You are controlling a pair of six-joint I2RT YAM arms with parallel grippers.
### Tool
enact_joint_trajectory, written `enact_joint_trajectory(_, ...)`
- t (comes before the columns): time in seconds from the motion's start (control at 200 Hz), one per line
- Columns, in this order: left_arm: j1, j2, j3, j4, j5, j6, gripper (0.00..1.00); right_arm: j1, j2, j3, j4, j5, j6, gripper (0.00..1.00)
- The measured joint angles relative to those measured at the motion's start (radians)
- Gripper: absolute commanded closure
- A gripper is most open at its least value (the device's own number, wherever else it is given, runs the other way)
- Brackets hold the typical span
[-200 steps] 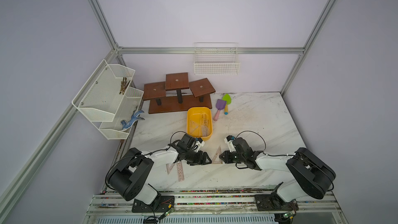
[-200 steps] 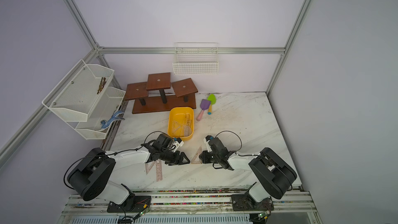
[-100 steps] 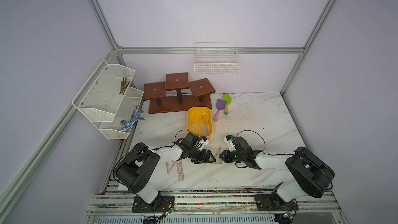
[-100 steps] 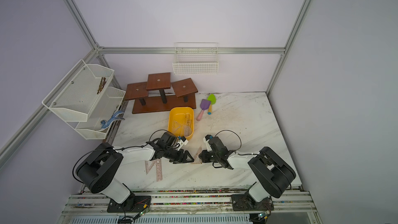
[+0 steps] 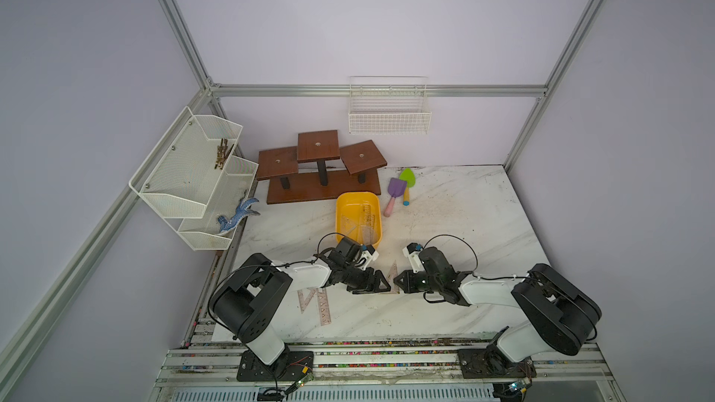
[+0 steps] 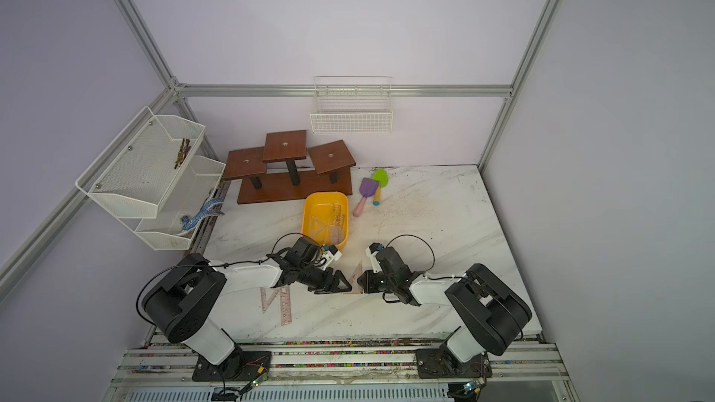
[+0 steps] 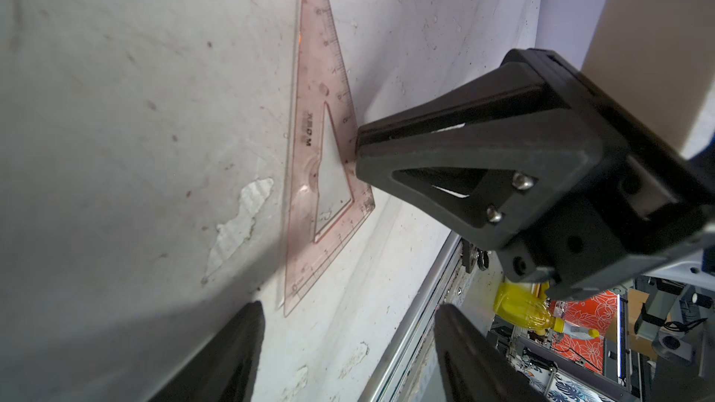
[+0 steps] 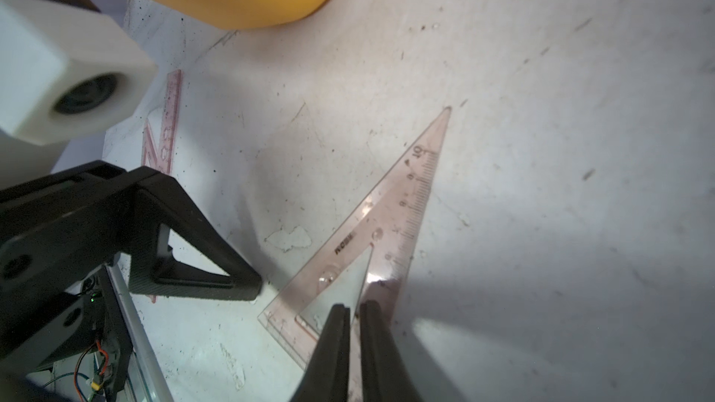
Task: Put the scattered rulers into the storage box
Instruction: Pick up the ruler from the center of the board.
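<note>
**Both top views:** the box stood on the table holding several rulers; two more rulers lay flat beside the left arm. A set square lay between the left gripper and the right gripper, near the box.

**Left wrist:** the left gripper's fingers stood wide apart, clamping nothing, just short of the set square's corner.

**Right wrist:** the right gripper's fingers were almost together, their tips resting on the set square's ruled edge, with the box's wall beyond.
</note>
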Motion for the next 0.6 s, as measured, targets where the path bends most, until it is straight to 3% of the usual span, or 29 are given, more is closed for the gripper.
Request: enact_joint_trajectory(0.6,-0.031,0.014,0.019,0.004,-0.016,-0.008,0.28,-0.008,0.0,-0.052,0.094,-0.022,0.001,0.85)
